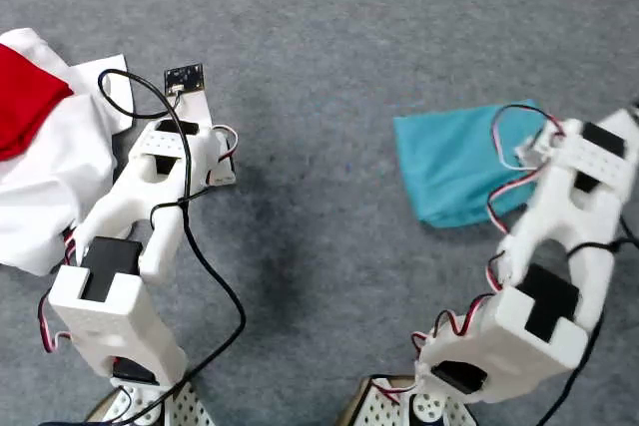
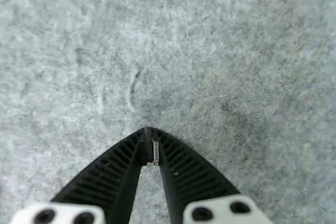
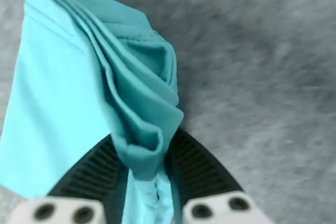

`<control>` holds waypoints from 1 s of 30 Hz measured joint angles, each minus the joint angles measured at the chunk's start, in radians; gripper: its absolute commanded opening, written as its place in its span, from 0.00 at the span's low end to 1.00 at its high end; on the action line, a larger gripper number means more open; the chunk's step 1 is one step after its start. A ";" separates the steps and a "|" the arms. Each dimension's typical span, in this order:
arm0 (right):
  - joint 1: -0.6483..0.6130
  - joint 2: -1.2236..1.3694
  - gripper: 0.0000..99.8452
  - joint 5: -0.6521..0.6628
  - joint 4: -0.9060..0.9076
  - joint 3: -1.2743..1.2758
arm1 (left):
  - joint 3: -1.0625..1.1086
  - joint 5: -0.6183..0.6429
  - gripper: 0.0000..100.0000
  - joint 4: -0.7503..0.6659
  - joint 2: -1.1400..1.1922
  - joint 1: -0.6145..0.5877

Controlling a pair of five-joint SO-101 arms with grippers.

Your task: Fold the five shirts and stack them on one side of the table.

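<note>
A folded teal shirt [image 1: 454, 169] lies on the grey table toward the right. My right gripper [image 3: 148, 167] is shut on its bunched edge, the teal shirt [image 3: 79, 103] spreading away from the fingers. At the table's left edge lies a heap of white shirt [image 1: 55, 162] with a red shirt [image 1: 25, 97] on top. My left gripper [image 2: 150, 148] is shut on nothing, its tips over bare grey felt beside the heap. The left arm [image 1: 150, 187] stands just right of the white cloth.
The grey felt table [image 1: 329, 77] stretches wide between the two arms. The small black board [image 1: 185, 77] on the left arm is its wrist camera, on a white mount. Black cables [image 1: 190, 236] loop off that arm.
</note>
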 measured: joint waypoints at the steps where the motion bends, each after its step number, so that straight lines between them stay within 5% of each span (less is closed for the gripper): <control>1: 0.014 0.000 0.00 0.005 0.000 0.000 | 0.000 0.000 0.02 0.000 0.000 0.000; 30: 0.106 0.005 0.01 0.080 -0.009 -0.103 | 0.000 0.000 0.02 0.000 0.000 0.000</control>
